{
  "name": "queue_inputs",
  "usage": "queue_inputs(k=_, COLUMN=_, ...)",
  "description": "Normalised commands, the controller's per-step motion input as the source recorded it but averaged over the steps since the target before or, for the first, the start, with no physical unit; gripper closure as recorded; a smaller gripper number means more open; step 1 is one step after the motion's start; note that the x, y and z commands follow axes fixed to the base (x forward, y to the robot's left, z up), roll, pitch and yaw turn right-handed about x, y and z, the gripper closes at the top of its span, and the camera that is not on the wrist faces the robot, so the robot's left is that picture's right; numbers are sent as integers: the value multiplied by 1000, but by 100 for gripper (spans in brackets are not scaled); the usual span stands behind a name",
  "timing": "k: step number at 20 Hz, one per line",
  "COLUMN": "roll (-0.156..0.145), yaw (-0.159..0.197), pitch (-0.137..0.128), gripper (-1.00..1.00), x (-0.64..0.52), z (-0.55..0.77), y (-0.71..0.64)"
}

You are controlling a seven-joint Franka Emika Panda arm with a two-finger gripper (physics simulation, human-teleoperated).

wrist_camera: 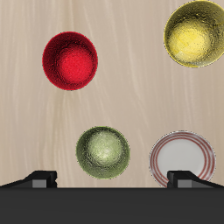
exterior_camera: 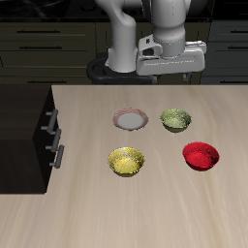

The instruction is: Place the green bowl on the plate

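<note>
The green bowl (exterior_camera: 175, 119) (wrist_camera: 102, 150) stands upright on the wooden table, olive with a glossy speckled inside. Close beside it, with a small gap between them, lies the plate (exterior_camera: 130, 119) (wrist_camera: 181, 157), flat, pale in the centre with a pinkish-brown rim and nothing on it. My gripper (exterior_camera: 167, 68) (wrist_camera: 112, 180) hangs high above the table's back part, over the green bowl and the plate. It is open, with its two fingertips (wrist_camera: 39, 178) wide apart and nothing between them.
A yellow speckled bowl (exterior_camera: 126, 161) (wrist_camera: 198, 33) and a bright red bowl (exterior_camera: 201, 155) (wrist_camera: 70, 60) stand nearer the table's front edge. A black cabinet with drawer handles (exterior_camera: 29, 136) stands at the table's side, beyond the plate.
</note>
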Motion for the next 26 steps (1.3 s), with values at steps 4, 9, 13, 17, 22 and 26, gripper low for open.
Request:
queue_inputs(k=4, roll=-10, yaw=3, pitch=4, gripper=-100, x=-39, z=-19, y=-64)
queue_inputs(k=9, roll=-43, yaw=-6, pitch=-15, gripper=-100, x=-80, z=4, y=-136)
queue_inputs(k=13, roll=-34, yaw=-13, pitch=19, gripper=-100, x=-64, z=-174, y=-131)
queue_inputs(k=17, roll=-33, yaw=17, pitch=9, gripper=-100, x=-61, z=-106, y=-92)
queue_inputs(k=22, roll=-13, yaw=-12, pitch=15, gripper=-100, x=-55, z=-156, y=-74)
queue_inputs(k=26, roll=-6, yaw=4, pitch=15, gripper=-100, x=13, z=-199, y=-9)
